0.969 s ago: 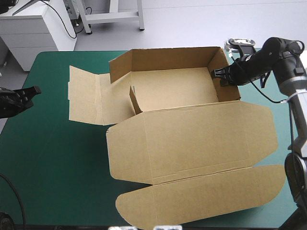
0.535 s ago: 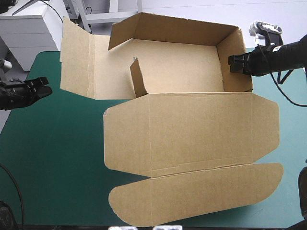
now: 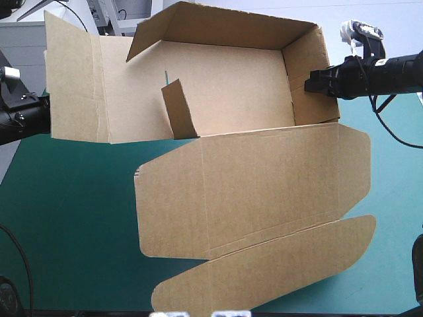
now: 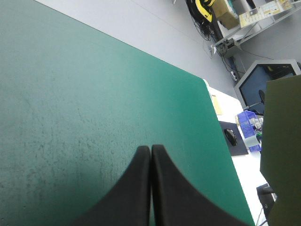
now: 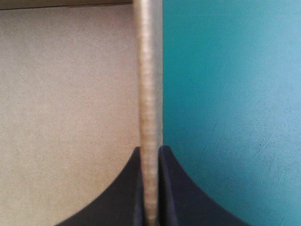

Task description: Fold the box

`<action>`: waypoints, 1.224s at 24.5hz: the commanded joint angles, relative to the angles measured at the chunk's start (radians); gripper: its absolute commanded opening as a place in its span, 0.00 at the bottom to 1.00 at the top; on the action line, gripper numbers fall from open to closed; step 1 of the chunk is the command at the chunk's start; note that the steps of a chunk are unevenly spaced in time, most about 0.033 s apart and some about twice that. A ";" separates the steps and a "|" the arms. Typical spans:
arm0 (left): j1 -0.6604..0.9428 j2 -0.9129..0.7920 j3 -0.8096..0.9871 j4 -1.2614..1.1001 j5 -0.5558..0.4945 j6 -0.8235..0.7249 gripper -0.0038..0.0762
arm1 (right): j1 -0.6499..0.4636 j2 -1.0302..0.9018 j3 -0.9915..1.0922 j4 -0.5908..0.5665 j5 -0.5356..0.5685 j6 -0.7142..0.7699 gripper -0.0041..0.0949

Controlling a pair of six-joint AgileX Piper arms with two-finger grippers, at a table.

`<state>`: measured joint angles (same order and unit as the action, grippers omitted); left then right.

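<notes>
The box (image 3: 225,92) hangs tilted above the worktop (image 3: 66,218), with its tray part toward the worktop's far edge. Its lid and rounded flap slope toward the near edge. The right gripper (image 5: 150,150) is clamped on the tray's right wall, the board's thin edge pinched between its fingers. The left gripper (image 4: 151,149) has its fingers pressed together on nothing, behind the box's spread left flap. Whether it touches the flap cannot be told.

Plain brown box (image 3: 231,99), cut edge faintly ribbed in paler bands, cover (image 3: 66,218) teal-green under the box, lightly mottled, right gripper (image 3: 309,84) black on the box's wall, left gripper (image 4: 151,149) black, behind the box's left flap
</notes>
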<state>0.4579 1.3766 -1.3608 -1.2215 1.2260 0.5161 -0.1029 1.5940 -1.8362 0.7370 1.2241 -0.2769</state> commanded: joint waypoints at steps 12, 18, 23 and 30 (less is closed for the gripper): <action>-0.063 -0.099 -0.027 -0.085 0.062 0.016 0.04 | 0.184 0.017 -0.019 0.015 -0.252 0.002 0.02; -0.085 -0.113 -0.027 -0.021 0.062 0.009 0.04 | 0.220 0.045 -0.019 -0.069 -0.268 0.026 0.02; -0.130 -0.137 -0.027 -0.009 0.060 0.009 0.04 | 0.254 0.071 0.004 -0.070 -0.326 0.026 0.02; -0.131 -0.159 -0.027 -0.007 0.060 -0.001 0.04 | 0.254 0.085 0.022 -0.076 -0.344 0.026 0.02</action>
<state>0.3353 1.2579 -1.3608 -1.1545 1.2368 0.5235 0.1507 1.7216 -1.7924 0.6145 0.9426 -0.2650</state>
